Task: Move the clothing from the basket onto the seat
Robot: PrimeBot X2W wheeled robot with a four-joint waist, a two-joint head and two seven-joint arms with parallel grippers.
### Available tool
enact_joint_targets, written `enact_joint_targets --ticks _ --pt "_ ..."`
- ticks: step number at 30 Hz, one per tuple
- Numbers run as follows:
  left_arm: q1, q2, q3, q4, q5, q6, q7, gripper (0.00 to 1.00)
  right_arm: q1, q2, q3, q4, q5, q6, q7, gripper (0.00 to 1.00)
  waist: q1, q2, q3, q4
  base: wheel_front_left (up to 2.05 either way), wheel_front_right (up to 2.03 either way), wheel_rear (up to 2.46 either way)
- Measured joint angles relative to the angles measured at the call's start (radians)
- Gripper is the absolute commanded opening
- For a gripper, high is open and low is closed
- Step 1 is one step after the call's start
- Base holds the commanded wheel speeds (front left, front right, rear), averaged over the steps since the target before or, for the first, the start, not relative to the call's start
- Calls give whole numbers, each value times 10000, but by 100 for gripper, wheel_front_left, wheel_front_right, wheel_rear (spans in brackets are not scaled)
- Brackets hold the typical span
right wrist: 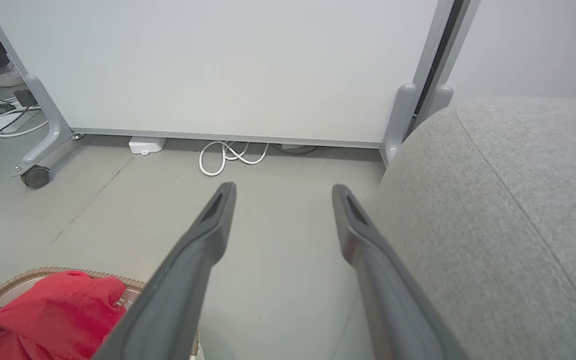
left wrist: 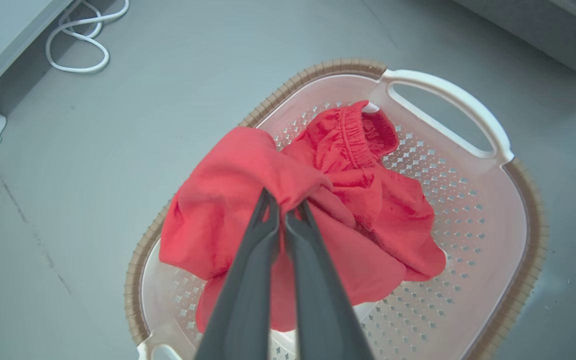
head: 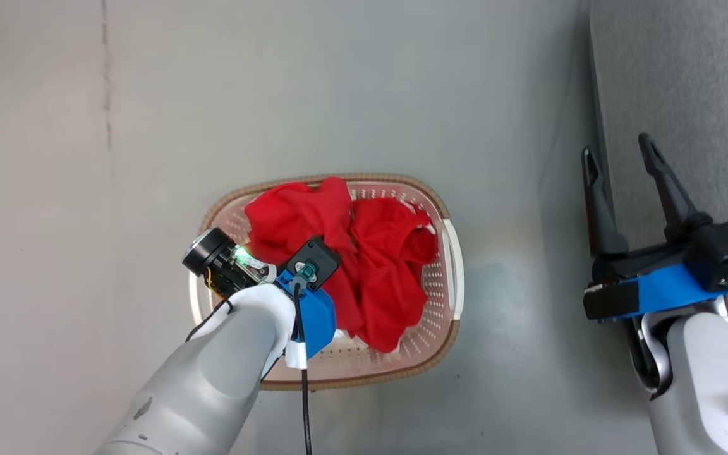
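The robot's left tool reaches down into the basket, its two dark fingers pinched tight on a fold of the red clothing. One garment is bunched around the fingertips. The other lies crumpled against it, its elastic waistband toward a white handle. Both are in the basket, which stands on the grey floor. On the robot's right, the right tool hangs with fingers spread wide, holding nothing, at the edge of the grey seat. Beyond, a coiled white cable lies beneath a pale panel.
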Motion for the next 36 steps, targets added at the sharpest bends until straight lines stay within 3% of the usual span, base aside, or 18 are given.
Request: enact_joint_targets --ticks 17,23,36 --pt "260 6 -113 -1051 -1705 617 -782 0 960 36 -8 407 -19 0 0 100 -1 0 -2278 511 0 0 0" --pt "260 4 430 -2159 -1758 857 -796 0 1315 98 -8 518 -19 0 0 100 -1 0 -2994 608 0 0 0" --pt "466 94 1615 -4044 -1475 892 -796 0 1956 276 8 740 8 0 0 100 -2 0 -4433 611 0 0 0"
